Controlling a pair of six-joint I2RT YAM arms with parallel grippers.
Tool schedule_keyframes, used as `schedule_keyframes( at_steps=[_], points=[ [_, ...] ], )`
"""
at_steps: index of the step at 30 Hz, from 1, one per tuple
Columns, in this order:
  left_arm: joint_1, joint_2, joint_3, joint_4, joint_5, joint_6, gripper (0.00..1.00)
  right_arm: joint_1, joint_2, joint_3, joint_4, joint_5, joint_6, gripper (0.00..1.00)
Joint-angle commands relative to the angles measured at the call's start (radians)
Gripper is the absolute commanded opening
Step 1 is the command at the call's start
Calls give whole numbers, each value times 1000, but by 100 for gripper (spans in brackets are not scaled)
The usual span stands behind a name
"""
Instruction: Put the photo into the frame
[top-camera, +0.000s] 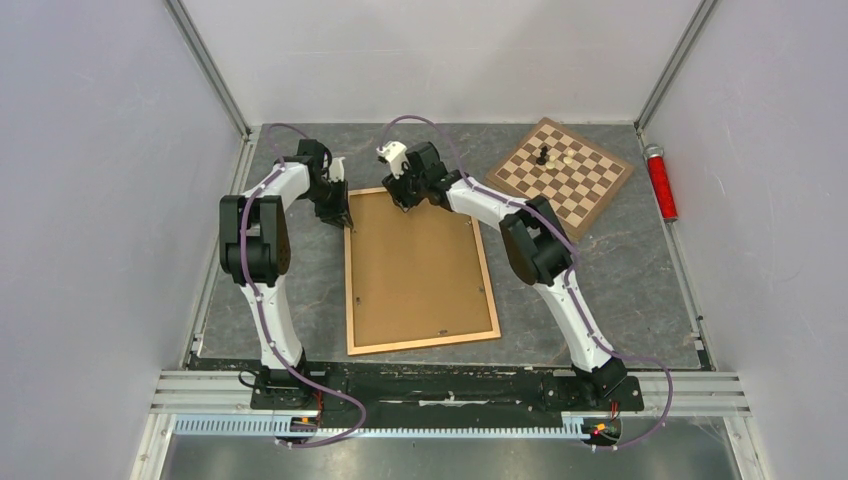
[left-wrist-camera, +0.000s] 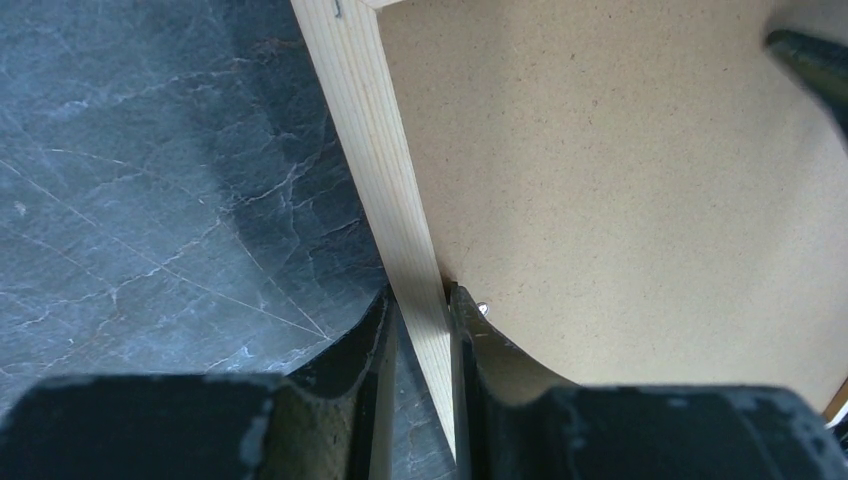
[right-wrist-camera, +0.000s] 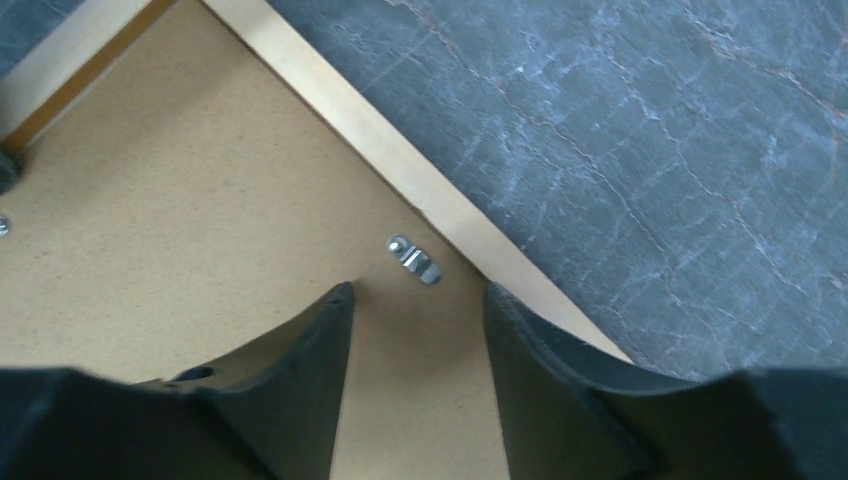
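Observation:
The frame (top-camera: 422, 343) lies face down on the grey table, with the plain brown backing board (top-camera: 415, 265) sitting inside it. The photo is not visible in any view. My left gripper (top-camera: 346, 222) is at the frame's far left corner. In the left wrist view it (left-wrist-camera: 420, 300) is closed on the pale wooden left rail (left-wrist-camera: 375, 130), one finger on each side. My right gripper (top-camera: 404, 205) is open and empty over the far edge. In the right wrist view it (right-wrist-camera: 418, 295) hovers above the board (right-wrist-camera: 180, 220), just short of a small metal clip (right-wrist-camera: 414, 260) by the rail (right-wrist-camera: 400, 160).
A brown-and-cream chessboard (top-camera: 560, 173) with a few pieces (top-camera: 543, 154) lies at the far right. A red cylinder (top-camera: 660, 182) lies by the right wall. Grey walls close in the table on three sides.

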Motion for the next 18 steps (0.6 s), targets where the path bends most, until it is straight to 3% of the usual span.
schedule_keyframes(
  at_steps=[1,8,12,18],
  points=[
    [-23,18,16,-19,46,46,2,-19,-44,-33,87,66,42,59],
    [-19,-6,-11,35,37,-44,2,-81,-278,-149,42,40,121,67],
    [-16,-21,-38,87,47,-104,2,-101,-466,-293,-40,4,60,69],
    [-13,-34,-62,126,78,-167,2,-112,-722,-660,-169,-53,-89,70]
  ],
)
